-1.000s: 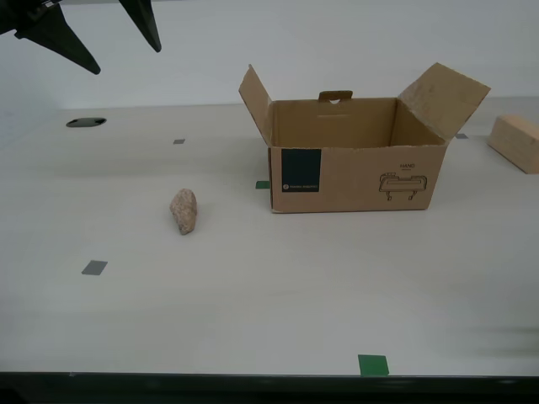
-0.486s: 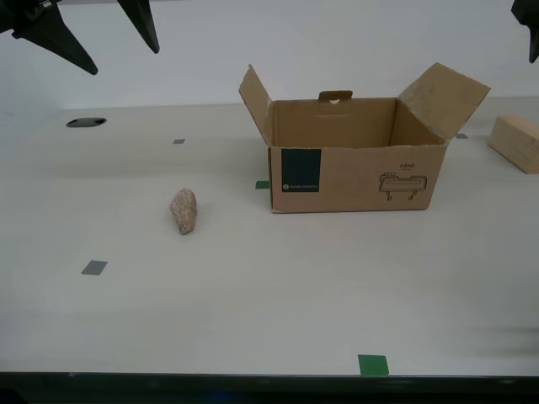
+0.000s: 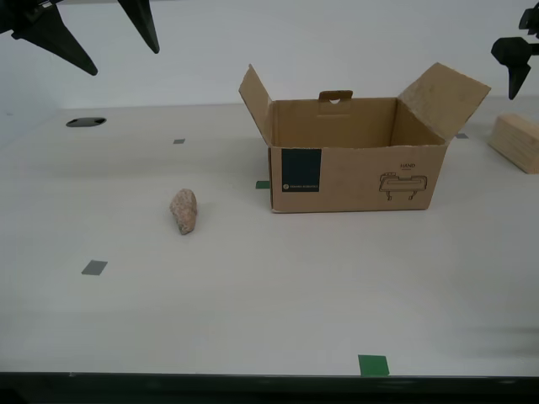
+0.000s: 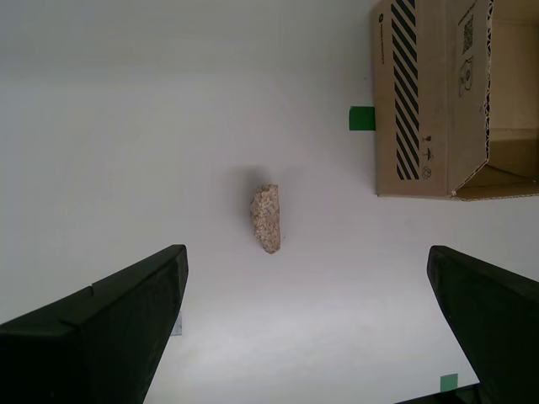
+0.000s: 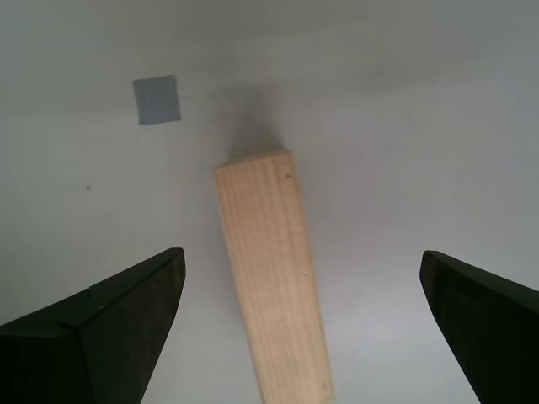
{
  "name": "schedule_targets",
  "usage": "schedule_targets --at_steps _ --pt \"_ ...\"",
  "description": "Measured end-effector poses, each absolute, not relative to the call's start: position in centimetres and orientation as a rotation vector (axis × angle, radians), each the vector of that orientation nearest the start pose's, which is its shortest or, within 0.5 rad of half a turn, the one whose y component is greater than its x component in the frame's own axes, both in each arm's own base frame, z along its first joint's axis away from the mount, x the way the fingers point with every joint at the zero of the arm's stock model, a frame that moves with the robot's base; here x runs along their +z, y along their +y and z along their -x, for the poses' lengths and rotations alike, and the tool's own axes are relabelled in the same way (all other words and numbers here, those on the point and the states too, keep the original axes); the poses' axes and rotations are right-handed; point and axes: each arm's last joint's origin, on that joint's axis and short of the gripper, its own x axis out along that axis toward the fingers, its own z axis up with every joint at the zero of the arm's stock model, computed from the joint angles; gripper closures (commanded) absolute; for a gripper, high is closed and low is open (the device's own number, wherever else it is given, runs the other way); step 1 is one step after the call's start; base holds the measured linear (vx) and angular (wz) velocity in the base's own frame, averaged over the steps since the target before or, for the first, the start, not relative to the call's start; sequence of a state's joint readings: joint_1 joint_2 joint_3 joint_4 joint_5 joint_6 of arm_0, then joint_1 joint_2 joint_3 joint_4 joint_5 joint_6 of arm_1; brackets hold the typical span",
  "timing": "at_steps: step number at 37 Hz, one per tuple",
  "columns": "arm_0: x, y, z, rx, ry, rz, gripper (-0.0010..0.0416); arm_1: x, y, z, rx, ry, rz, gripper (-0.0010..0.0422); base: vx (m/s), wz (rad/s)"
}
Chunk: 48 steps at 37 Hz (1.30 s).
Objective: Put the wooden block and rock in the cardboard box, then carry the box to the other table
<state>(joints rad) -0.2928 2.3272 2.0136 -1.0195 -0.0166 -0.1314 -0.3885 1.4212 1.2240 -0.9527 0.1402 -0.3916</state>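
Note:
The cardboard box [image 3: 358, 160] stands open on the off-white table [image 3: 278, 286], flaps spread, nothing visible inside. The rock [image 3: 184, 210] lies on the table towards the exterior view's left of the box. My second gripper [image 3: 125, 61] hangs open high above the table at the exterior view's upper left; its wrist view looks down on the rock [image 4: 267, 219] and the box's end [image 4: 421, 101]. The wooden block [image 3: 515, 141] lies at the exterior view's right edge. My first gripper [image 3: 509, 71] hovers open above it, with the block [image 5: 274, 278] lying lengthwise between its fingers. The other table is out of view.
Small grey squares [image 3: 94, 268] and green squares [image 3: 373, 364] mark the tabletop. A dark round hole [image 3: 86, 122] sits at the exterior view's far left. The table's front edge runs along the bottom of the exterior view.
My first gripper has come into the exterior view at the upper right and dropped towards the wooden block. The second gripper, rock, box and block have stayed put.

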Motion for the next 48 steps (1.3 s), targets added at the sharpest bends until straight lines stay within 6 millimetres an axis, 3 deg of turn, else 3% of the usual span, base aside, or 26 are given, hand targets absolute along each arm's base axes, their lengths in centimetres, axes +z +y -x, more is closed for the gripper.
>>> schedule_targets --at_steps 17,38,48 --pt "13.7 -13.1 -46.6 -0.077 1.395 -0.134 0.0016 28.1 -10.5 -25.0 -0.188 1.224 0.165 0.0023 0.0 0.0" --pt "13.6 -12.9 -47.0 -0.061 1.357 -0.106 0.0016 24.2 -10.3 -24.4 -0.173 1.265 0.155 0.0023 0.0 0.0" --pt "12.4 -12.6 -46.4 -0.054 1.402 -0.115 0.0016 23.4 -10.2 -24.2 -0.155 1.281 0.169 0.0023 0.0 0.0"
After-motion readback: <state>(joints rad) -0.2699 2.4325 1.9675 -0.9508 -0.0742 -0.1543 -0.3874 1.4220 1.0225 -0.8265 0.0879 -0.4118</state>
